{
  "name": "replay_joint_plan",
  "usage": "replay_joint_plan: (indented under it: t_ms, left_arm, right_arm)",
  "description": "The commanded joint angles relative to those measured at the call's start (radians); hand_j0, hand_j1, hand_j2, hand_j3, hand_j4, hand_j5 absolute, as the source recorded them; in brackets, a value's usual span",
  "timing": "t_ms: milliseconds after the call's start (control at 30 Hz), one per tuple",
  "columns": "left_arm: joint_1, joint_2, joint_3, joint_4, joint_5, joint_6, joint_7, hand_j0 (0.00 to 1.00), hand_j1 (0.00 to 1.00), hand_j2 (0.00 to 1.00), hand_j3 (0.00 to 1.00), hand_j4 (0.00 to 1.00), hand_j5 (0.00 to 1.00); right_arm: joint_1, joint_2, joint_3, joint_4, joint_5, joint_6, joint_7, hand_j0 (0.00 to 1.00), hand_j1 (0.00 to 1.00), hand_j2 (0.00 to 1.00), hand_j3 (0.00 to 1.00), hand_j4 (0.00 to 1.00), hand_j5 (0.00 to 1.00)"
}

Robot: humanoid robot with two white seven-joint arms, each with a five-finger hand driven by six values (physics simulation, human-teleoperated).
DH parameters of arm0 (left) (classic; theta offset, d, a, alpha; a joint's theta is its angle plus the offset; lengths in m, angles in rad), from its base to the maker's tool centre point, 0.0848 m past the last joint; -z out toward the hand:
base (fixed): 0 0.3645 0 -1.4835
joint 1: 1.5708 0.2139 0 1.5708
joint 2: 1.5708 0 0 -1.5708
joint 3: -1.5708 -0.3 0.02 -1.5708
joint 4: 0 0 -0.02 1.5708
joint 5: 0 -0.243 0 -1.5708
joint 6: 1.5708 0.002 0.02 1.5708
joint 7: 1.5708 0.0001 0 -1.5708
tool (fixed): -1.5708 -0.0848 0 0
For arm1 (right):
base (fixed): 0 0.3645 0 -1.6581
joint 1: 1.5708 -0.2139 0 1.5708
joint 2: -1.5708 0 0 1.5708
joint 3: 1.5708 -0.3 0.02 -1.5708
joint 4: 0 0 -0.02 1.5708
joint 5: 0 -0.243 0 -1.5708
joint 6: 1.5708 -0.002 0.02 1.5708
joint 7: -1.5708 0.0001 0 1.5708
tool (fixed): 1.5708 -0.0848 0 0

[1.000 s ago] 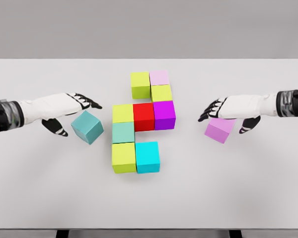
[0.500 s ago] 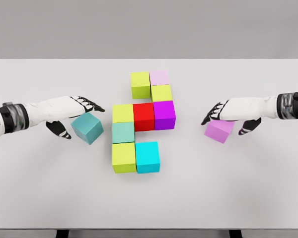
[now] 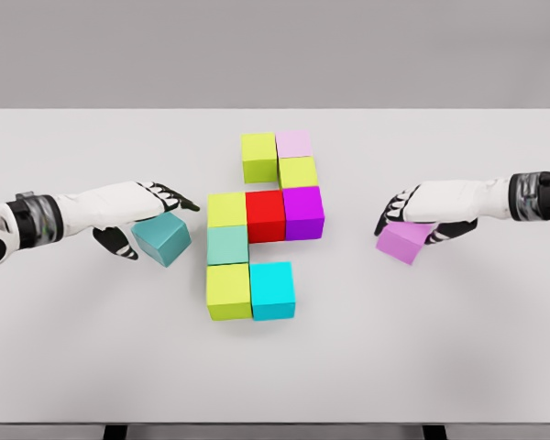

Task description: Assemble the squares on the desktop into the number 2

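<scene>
The white table (image 3: 275, 367) is bare along its near edge. The cluster of matte cubes (image 3: 261, 229) sits at centre. The left hand (image 3: 142, 213) is over the teal cube (image 3: 162, 238); the right hand (image 3: 420, 213) grips the violet cube (image 3: 403, 240), partly covering it.

The light is bright and even, shadows look faint, and edges seem maybe a little soft.

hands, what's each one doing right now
Left hand: over the teal cube, grip cannot be told.
Right hand: over the purple cube, grip cannot be told.
</scene>
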Motion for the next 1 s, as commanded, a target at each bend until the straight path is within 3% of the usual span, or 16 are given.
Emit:
replay_joint_plan:
  t_ms: [0,233,433,633,967]
  left_arm:
    - [0.003,0.000,-0.001,0.005,0.001,0.001,0.000,0.99,0.99,0.99,0.99,0.99,0.99]
    - [0.003,-0.005,-0.001,0.023,0.000,0.001,0.000,0.97,0.97,0.97,0.97,0.97,0.97]
    - [0.003,-0.012,-0.001,0.023,-0.014,0.001,0.000,0.96,0.96,0.96,0.96,0.96,0.96]
    - [0.003,-0.011,-0.008,0.020,-0.012,0.001,0.000,0.88,0.88,0.88,0.88,0.88,0.88]
    - [0.003,-0.011,-0.022,0.020,-0.012,0.003,0.000,0.78,0.78,0.78,0.78,0.78,0.78]
  right_arm:
    - [0.002,0.000,0.001,0.000,-0.001,-0.001,0.001,0.61,0.61,0.61,0.61,0.61,0.61]
    - [-0.011,-0.006,-0.003,-0.015,-0.003,-0.001,0.000,0.61,0.61,0.61,0.61,0.61,0.61]
    - [-0.012,-0.019,-0.002,-0.143,-0.003,-0.001,0.003,0.61,0.61,0.61,0.61,0.61,0.61]
    - [-0.012,-0.042,0.003,-0.230,-0.003,-0.001,0.007,0.61,0.61,0.61,0.61,0.61,0.61]
    - [-0.008,-0.015,0.020,-0.264,-0.001,-0.001,0.021,0.60,0.60,0.60,0.60,0.60,0.60]
